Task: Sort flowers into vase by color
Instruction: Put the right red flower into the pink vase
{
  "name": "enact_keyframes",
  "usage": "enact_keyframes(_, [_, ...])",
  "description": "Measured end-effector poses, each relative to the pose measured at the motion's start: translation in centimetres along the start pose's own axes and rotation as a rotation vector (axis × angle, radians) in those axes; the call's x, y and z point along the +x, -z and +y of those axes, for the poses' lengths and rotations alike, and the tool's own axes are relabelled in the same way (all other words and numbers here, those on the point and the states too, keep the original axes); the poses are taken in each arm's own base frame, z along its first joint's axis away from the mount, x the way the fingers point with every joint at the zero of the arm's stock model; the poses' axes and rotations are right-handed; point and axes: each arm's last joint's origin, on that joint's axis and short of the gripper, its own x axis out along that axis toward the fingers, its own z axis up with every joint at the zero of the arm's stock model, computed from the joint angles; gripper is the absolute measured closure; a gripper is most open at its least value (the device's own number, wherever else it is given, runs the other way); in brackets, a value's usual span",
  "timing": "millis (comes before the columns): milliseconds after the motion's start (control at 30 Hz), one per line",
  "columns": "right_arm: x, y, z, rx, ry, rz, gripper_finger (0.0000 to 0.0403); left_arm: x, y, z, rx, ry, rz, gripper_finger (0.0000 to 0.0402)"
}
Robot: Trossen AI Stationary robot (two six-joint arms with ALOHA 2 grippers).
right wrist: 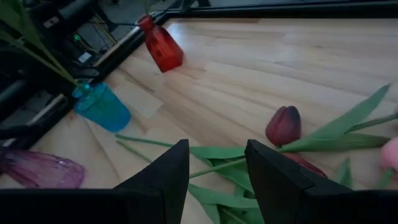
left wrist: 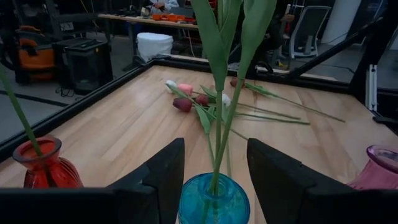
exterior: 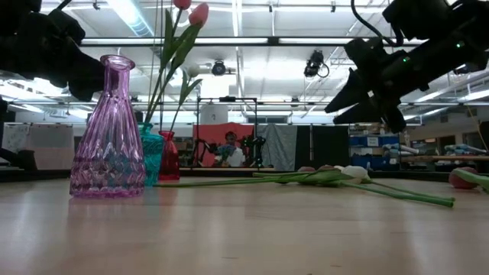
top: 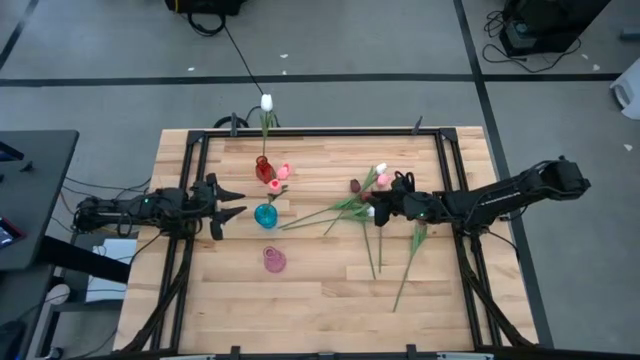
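Three small glass vases stand left of centre: a red vase (top: 263, 170) with one white tulip (top: 266, 102), a teal vase (top: 266, 215) with two leafy stems (left wrist: 219, 93) topped by pinkish heads (exterior: 197, 14), and a pink vase (top: 274, 260) with nothing in it. Several loose tulips (top: 350, 205) in dark red, pink and white lie in a heap right of centre. My left gripper (top: 236, 201) is open, level, just left of the teal vase (left wrist: 214, 202). My right gripper (top: 374, 212) is open and hovers above the heap, near a dark red head (right wrist: 284, 124).
A black frame (top: 320, 131) runs around the wooden table top. Two long stems (top: 410, 258) trail from the heap toward the near edge. Bare wood lies between the vases and the heap and along the near side (top: 330, 310). A person (exterior: 229, 149) sits far behind the table.
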Motion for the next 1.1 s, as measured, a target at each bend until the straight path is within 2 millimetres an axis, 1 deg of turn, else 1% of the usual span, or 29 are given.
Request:
enact_keyframes(233, [0.0,-0.3,0.4,0.001,-0.051,-0.017,0.0233,0.0,0.0,0.0,0.0,0.0,0.001,0.0222])
enact_keyframes(900, [0.0,-0.3,0.5,0.002,-0.056,-0.021,0.0233,0.0,0.0,0.0,-0.001,-0.001,0.005,0.0222])
enact_keyframes(1000, [0.0,-0.3,0.5,0.0,-0.074,-0.003,0.0233,-0.5,-0.6,0.1,0.028,-0.006,0.028,0.0222])
enact_keyframes(1100, [0.0,-0.2,0.6,0.0,-0.09,0.013,0.0233,-0.9,-1.7,0.1,0.018,-0.013,-0.011,0.0222])
